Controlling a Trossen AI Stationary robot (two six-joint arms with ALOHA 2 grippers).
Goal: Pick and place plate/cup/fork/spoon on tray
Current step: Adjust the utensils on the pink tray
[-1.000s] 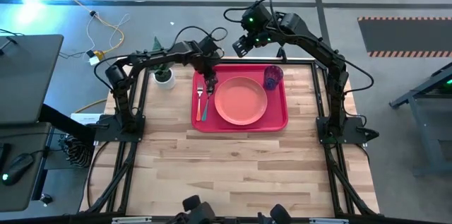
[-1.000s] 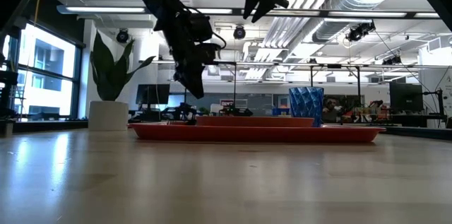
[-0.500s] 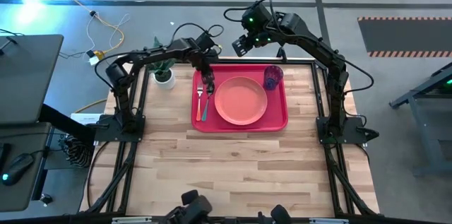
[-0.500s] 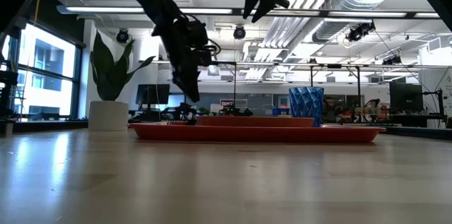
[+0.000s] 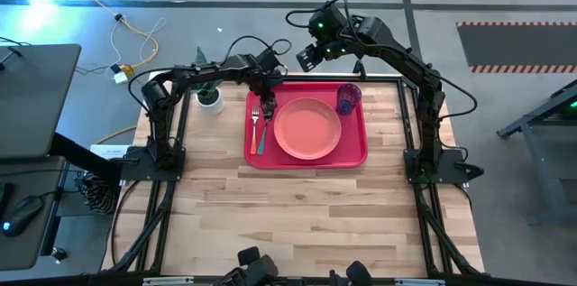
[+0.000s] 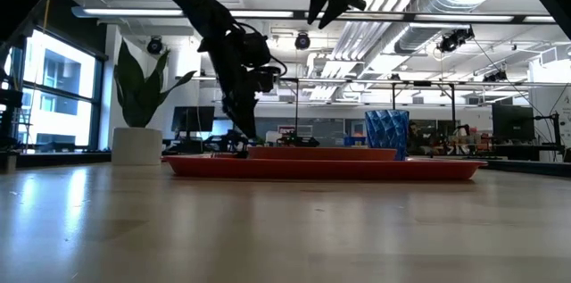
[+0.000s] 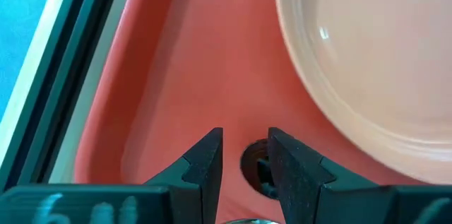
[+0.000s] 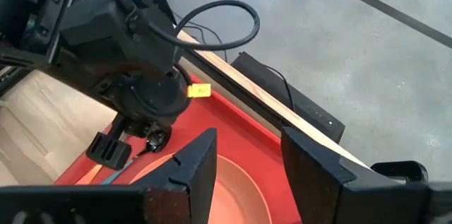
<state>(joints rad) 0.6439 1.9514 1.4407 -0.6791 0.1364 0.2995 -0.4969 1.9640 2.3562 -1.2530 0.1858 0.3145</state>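
Note:
The red tray (image 5: 353,149) lies at the table's far middle. On it rest the pink plate (image 5: 307,128), the blue cup (image 5: 349,97) upright at its far right corner, the orange-handled fork (image 5: 255,119) and the teal-handled spoon (image 5: 262,139) along its left side. My left gripper (image 5: 267,106) points steeply down just above the tray. It is open, a finger on either side of the spoon's dark bowl (image 7: 256,169). My right gripper (image 5: 306,57) hangs open, high beyond the tray's far edge. My left gripper stands over the spoon's bowl end (image 7: 256,169), coming from above. Red tray shows between one finger (image 7: 205,160) and the bowl. The other finger covers the bowl's far side, so I cannot tell whether it touches. The spoon's handle (image 5: 261,144) lies on the tray.
A potted plant in a white pot (image 5: 208,96) stands on the table's far left, close to my left arm. The near half of the wooden table (image 5: 297,223) is bare. The black frame rail (image 7: 78,75) runs along the tray's far side.
My left gripper has sunk toward the tray over the spoon's bowl end, rolling a little. The spoon, fork, plate and cup lie where they were.

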